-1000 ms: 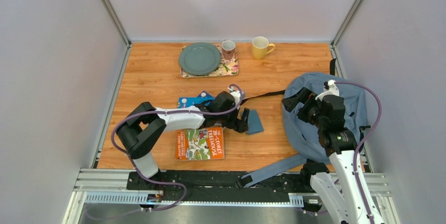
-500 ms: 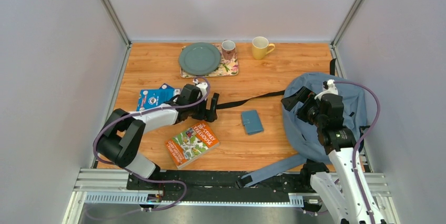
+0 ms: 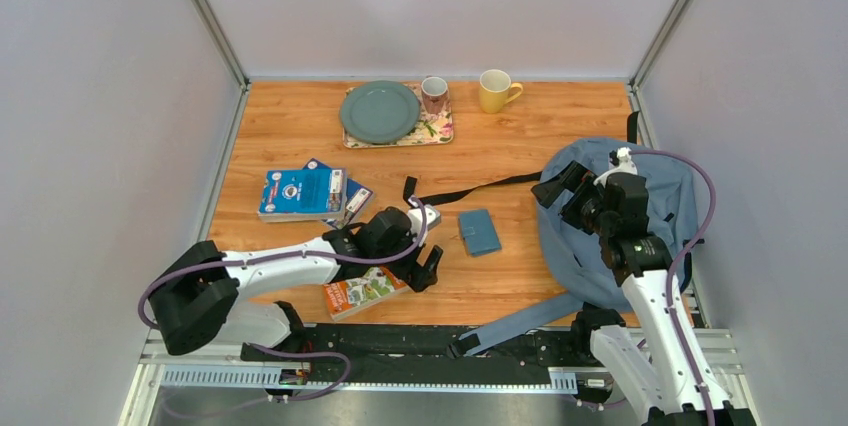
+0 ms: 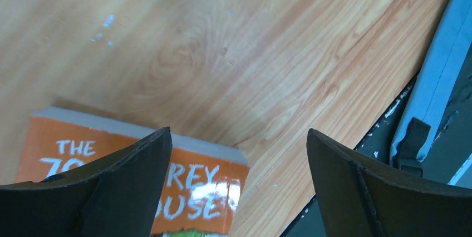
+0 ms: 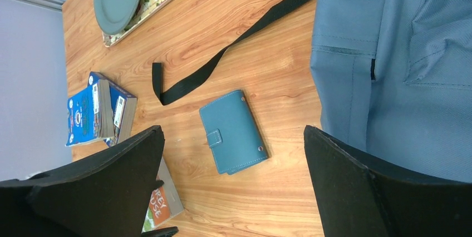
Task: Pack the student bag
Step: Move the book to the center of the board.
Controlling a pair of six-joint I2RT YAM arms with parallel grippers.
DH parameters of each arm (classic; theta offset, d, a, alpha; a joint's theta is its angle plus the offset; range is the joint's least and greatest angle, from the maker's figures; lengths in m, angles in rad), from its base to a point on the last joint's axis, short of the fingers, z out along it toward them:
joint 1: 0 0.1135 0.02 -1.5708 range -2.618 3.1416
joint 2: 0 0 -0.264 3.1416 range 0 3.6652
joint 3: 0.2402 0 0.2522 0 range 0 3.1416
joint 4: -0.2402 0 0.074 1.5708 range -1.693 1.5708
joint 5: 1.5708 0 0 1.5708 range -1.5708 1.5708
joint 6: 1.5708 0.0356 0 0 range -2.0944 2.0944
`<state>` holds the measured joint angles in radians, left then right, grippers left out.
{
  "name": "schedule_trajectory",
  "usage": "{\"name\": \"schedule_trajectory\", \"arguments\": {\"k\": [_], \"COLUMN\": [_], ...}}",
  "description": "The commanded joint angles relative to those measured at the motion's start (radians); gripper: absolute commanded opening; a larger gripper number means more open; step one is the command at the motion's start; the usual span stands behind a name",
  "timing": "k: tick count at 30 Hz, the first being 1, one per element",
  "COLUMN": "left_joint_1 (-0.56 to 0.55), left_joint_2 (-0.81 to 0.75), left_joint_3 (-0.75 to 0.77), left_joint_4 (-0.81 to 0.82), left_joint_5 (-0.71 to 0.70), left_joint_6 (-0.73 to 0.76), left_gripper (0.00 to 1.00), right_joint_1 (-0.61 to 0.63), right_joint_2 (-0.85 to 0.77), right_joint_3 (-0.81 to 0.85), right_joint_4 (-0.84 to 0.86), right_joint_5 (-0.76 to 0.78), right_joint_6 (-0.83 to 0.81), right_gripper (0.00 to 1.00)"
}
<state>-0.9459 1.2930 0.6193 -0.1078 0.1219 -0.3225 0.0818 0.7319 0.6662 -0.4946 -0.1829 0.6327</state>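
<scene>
The student bag [image 3: 668, 204], grey-blue with black straps, lies flat at the right; it also shows in the right wrist view [image 5: 401, 64]. My right gripper [image 3: 558, 186] hovers open and empty over its left edge [image 5: 234, 192]. My left gripper [image 3: 428, 268] is open and empty, low over the right end of an orange paperback [image 3: 362, 292] near the front edge. In the left wrist view [image 4: 239, 192] the book's corner [image 4: 195, 184] lies between the jaws. A flat teal case [image 3: 479, 232] lies mid-table [image 5: 234, 132]. Two blue books [image 3: 300, 193] lie at the left.
A grey-green plate [image 3: 379, 111] and a patterned mug [image 3: 434, 94] sit on a floral tray [image 3: 438, 129] at the back, beside a yellow mug [image 3: 494, 90]. A black strap [image 3: 470, 189] runs across the table. A grey-blue strap with buckle [image 4: 434, 81] hangs over the front edge.
My left arm swung from the teal case to the blue books, then down to the front edge. The orange book slid and turned toward that edge. The right arm barely moved.
</scene>
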Motion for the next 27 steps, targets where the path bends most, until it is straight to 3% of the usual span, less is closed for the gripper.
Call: {"name": "schedule_trajectory", "arguments": {"k": [1, 4, 9, 16, 22, 27], "left_joint_1": [-0.056, -0.099, -0.100, -0.081, -0.018, -0.017], "left_joint_2": [0.040, 0.080, 0.094, -0.038, -0.201, -0.415], "left_joint_3": [-0.049, -0.064, -0.144, -0.315, -0.409, -0.382], "left_joint_4": [0.089, 0.102, 0.008, -0.087, -0.122, -0.171], "left_joint_5": [0.010, 0.000, -0.235, -0.378, -0.404, -0.328], "left_joint_6": [-0.067, -0.122, -0.243, -0.276, -0.253, -0.204], "left_gripper": [0.99, 0.98, 0.98, 0.99, 0.99, 0.99], "right_joint_1": [0.001, 0.003, 0.001, 0.015, 0.212, 0.380], "right_joint_2": [0.000, 0.001, -0.002, 0.070, 0.204, 0.313], "right_joint_3": [-0.008, -0.013, 0.004, -0.011, 0.019, 0.105], "right_joint_4": [0.053, 0.071, 0.044, 0.050, -0.001, -0.010], "right_joint_5": [-0.018, -0.035, -0.046, -0.193, -0.083, 0.000], "right_joint_6": [0.013, 0.021, 0.002, 0.004, -0.030, -0.053], "right_gripper": [1.00, 1.00, 1.00, 0.98, 0.93, 0.93]}}
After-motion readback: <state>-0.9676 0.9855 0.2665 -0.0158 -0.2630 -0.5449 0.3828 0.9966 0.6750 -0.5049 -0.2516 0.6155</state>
